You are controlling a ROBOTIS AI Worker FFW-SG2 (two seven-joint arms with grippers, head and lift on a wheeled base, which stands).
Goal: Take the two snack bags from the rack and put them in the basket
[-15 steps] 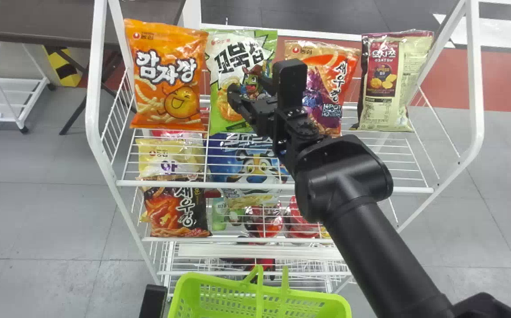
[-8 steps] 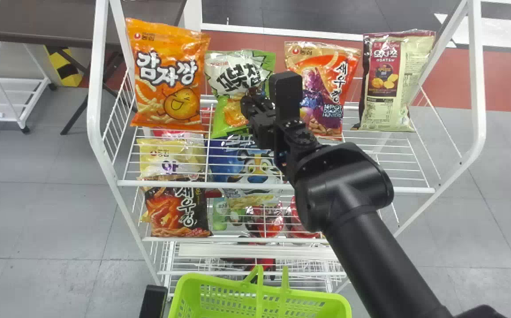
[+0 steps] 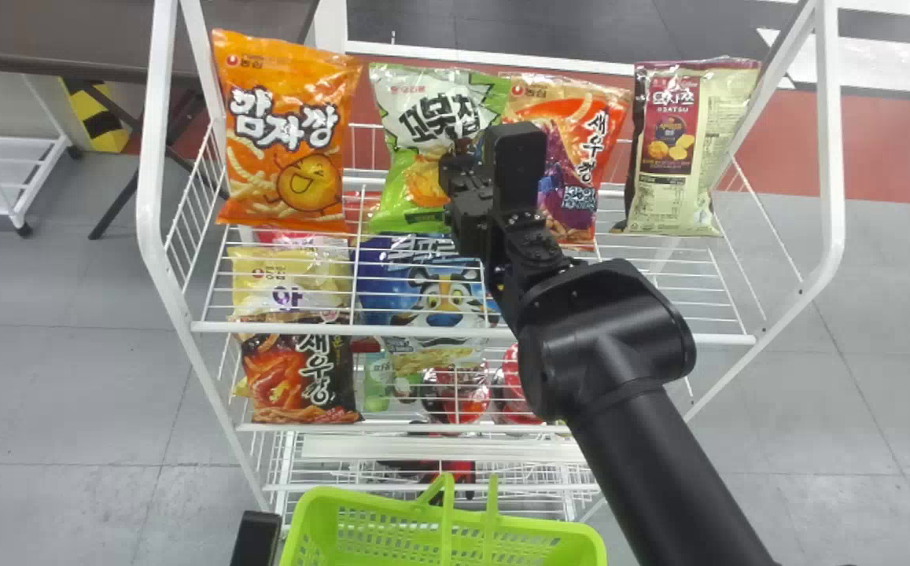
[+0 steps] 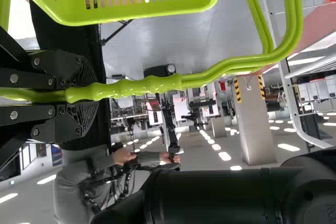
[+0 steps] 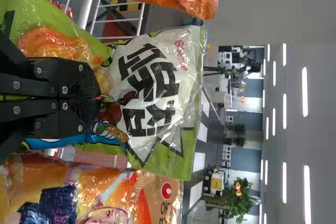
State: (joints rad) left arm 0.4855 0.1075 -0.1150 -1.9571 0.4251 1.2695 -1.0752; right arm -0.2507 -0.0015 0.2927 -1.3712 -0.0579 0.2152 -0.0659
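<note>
On the rack's top shelf my right gripper (image 3: 455,169) is at the green-and-white snack bag (image 3: 411,181). In the right wrist view the right gripper (image 5: 97,97) is shut on the front of that bag (image 5: 157,93), pinching its film near the middle; the bag stands upright with wrinkles around the grip. My left gripper (image 4: 79,94) is shut on the handle (image 4: 152,84) of the green basket (image 4: 142,11). In the head view a black part of the left gripper (image 3: 256,538) shows beside the basket (image 3: 529,531), in front of the rack.
An orange bag (image 3: 285,134) stands left of the green one, a red-and-purple bag (image 3: 580,149) close on its right, and a beige-maroon bag (image 3: 687,149) farther right. More bags lie on the lower shelves. The rack's white front rail (image 3: 706,339) and side posts frame the shelf.
The right gripper's fingers have gone from spread to shut on the green bag, which has creased and tilted slightly. The whole head view has shifted a little. The basket stays put beside the rack.
</note>
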